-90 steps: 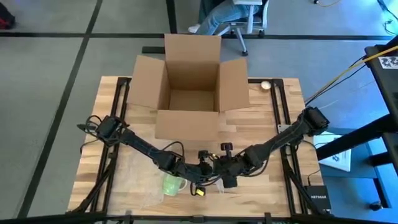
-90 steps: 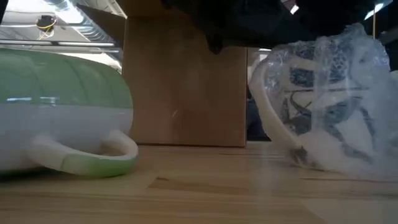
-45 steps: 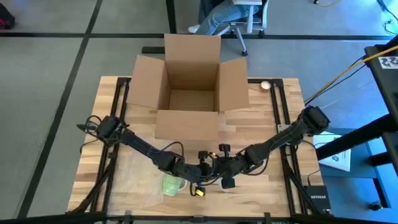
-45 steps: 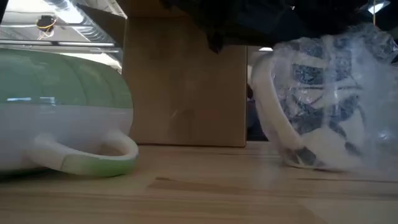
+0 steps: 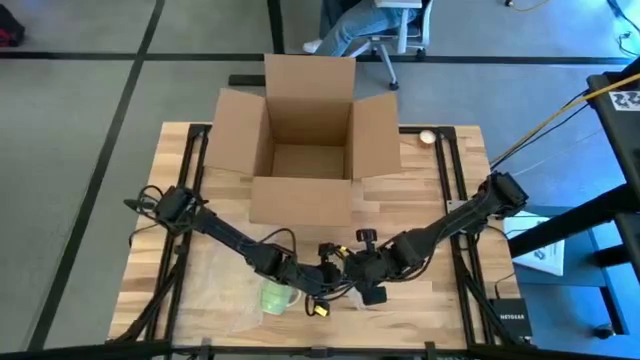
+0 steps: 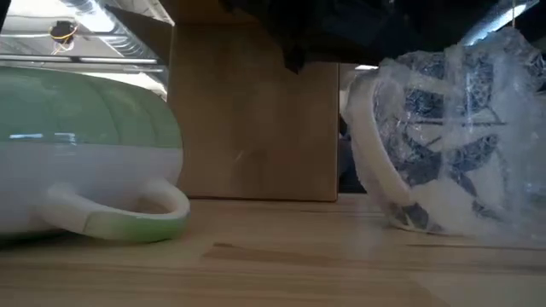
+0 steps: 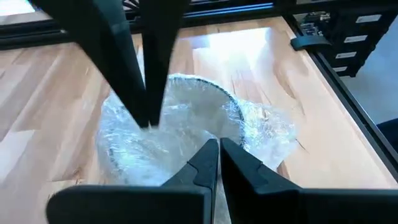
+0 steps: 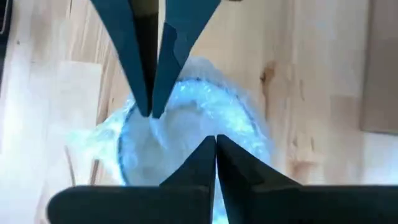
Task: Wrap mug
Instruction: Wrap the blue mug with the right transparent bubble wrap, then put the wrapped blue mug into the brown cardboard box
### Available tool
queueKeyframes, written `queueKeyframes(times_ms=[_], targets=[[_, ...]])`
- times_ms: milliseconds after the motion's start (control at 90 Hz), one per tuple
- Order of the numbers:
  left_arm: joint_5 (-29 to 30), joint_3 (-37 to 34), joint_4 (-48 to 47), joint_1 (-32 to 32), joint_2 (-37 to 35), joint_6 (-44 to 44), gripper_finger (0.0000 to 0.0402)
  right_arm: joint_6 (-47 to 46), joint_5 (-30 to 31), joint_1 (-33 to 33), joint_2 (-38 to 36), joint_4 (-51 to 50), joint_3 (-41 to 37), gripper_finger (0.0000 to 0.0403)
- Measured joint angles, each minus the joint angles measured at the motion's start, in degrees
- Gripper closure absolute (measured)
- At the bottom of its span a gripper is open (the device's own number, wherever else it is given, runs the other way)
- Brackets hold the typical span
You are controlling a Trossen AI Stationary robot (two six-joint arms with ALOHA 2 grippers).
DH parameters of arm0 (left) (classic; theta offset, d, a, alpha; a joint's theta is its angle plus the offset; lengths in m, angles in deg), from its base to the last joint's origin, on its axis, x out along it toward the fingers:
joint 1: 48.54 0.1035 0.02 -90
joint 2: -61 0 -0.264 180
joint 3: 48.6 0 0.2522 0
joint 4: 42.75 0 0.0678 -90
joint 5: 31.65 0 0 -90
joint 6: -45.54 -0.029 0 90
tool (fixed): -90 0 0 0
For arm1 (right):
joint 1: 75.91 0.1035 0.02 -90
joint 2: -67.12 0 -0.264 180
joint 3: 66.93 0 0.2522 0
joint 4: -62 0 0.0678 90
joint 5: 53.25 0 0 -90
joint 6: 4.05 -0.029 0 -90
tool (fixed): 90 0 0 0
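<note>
Low view, bubble-wrap bundle [image 6: 444, 145] shifted slightly, left gripper [image 7: 219, 146] and right gripper [image 8: 215, 140] clamped on it

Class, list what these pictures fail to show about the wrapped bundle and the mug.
1. What the bubble wrap holds: crinkles blur it in low and wrist views.
2. That bundle from above: left gripper and right gripper, jaws shut on the wrap, cover it.
3. The mug: cut by the low view's left edge.
</note>
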Motion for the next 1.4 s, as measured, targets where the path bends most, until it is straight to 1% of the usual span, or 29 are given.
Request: queueKeyframes(times_ms=[100, 267, 356, 478, 611, 744, 811, 956, 1022, 1089, 1156, 1300, 1400], targets=[[0.0, 0.0, 0.0, 0.0, 0.0, 0.0, 0.0402, -0.1, 0.4, -0.1, 0.6, 3.4, -3.3, 0.0402], [0.1, 0.0, 0.2, 0.1, 0.0, 0.0, 0.0402, -0.1, -0.2, -0.5, 3.4, 14.8, -11.6, 0.0402], [0.2, 0.0, 0.3, 0.0, 0.0, 0.0, 0.0402, 0.1, 0.5, -0.4, 4.4, 19.2, -13.4, 0.0402], [0.1, 0.0, 0.2, 0.0, 0.0, 0.0, 0.0402, 0.3, 0.6, -0.4, 4.7, 19.9, -13.5, 0.0402], [0.1, 0.0, 0.2, 0.0, 0.0, 0.0, 0.0402, 1.9, -0.1, -0.4, 4.8, 16.6, -10.5, 0.0402], [0.1, 0.0, 0.0, 0.0, 0.0, 0.0, 0.0402, 1.8, -1.6, -0.3, 4.8, 3.9, -3.0, 0.0402], [0.1, 0.0, 0.0, 0.0, 0.0, 0.0, 0.0402, 0.9, -1.4, 0.4, 4.0, -1.8, 0.7, 0.0402], [0.1, 0.0, -0.2, 0.0, 0.0, 0.0, 0.0402, -1.5, 0.1, 3.0, 2.1, -10.4, 7.9, 0.0402], [0.1, 0.0, -0.1, 0.0, 0.0, 0.0, 0.0402, -3.1, 0.3, 4.6, 1.5, -11.7, 10.1, 0.0397], [0.1, 0.0, -0.1, 0.0, 0.0, 0.0, 0.0402, -3.4, 0.4, 6.4, 1.2, -12.1, 11.4, 0.0382], [0.1, 0.0, 0.0, 0.0, 0.0, 0.0, 0.0402, -3.2, 1.5, 8.9, 1.2, -11.4, 11.6, 0.0355], [0.1, 0.0, -0.1, 0.0, 0.0, 0.0, 0.0402, -1.2, 7.6, 12.7, 1.6, -5.7, 7.8, 0.0273], [0.1, 0.0, 0.0, 0.0, 0.0, 0.0, 0.0402, -1.0, 11.4, 12.8, 2.9, -5.0, 4.6, 0.0216]])
